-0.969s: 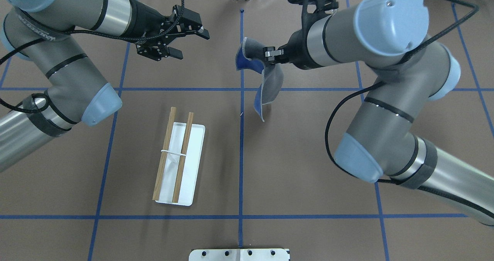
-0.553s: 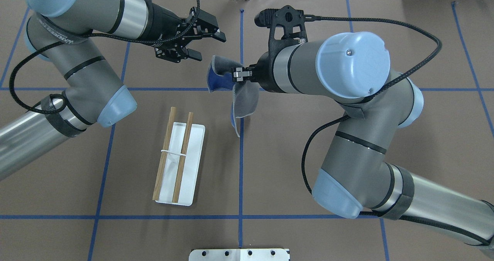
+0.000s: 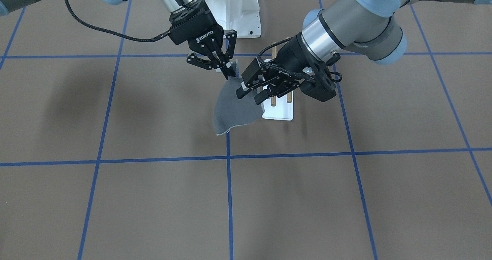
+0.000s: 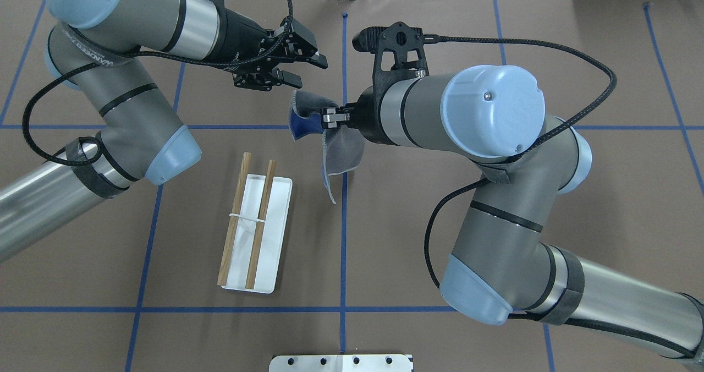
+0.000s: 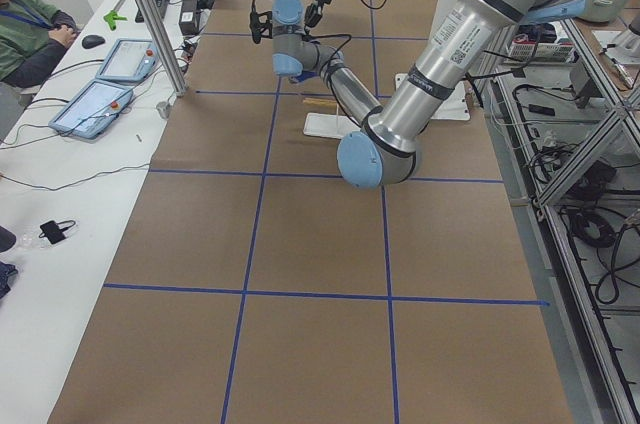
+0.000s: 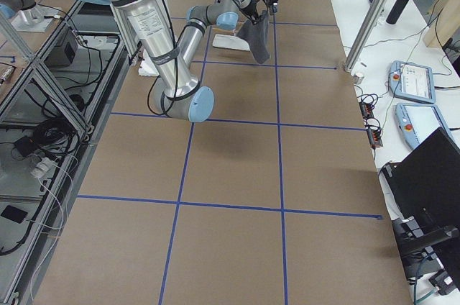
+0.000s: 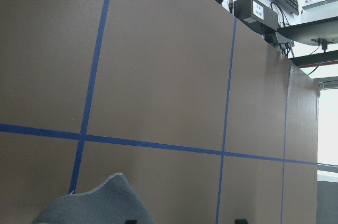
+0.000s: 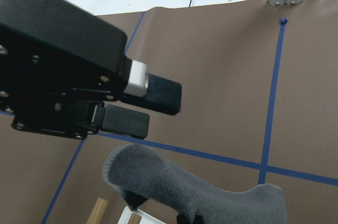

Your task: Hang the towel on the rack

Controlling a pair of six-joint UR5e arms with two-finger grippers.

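Observation:
The towel [image 4: 344, 149], grey with a blue underside, hangs in the air from my right gripper [image 4: 329, 118], which is shut on its upper fold. It also shows in the front view [image 3: 232, 112] under the right gripper [image 3: 227, 70]. My left gripper [image 4: 309, 70] is open and empty, close beside the towel's raised fold; in the front view [image 3: 249, 90] its fingers overlap the towel's edge. The rack [image 4: 272, 234], a white base with two wooden dowels [image 4: 234, 218], stands on the table near-left of the towel. The right wrist view shows the towel [image 8: 211, 195] and the left gripper's fingers [image 8: 158, 94].
A white bolted pedestal [image 3: 234, 10] stands at the robot's side of the table, its plate [image 4: 341, 362] at the overhead view's bottom edge. Blue tape lines [image 4: 344, 251] cross the brown table cover. An operator [image 5: 30, 29] sits at a side desk.
My right arm has carried the towel leftward past the centre tape line. My left gripper has moved right and closer to the towel, still open.

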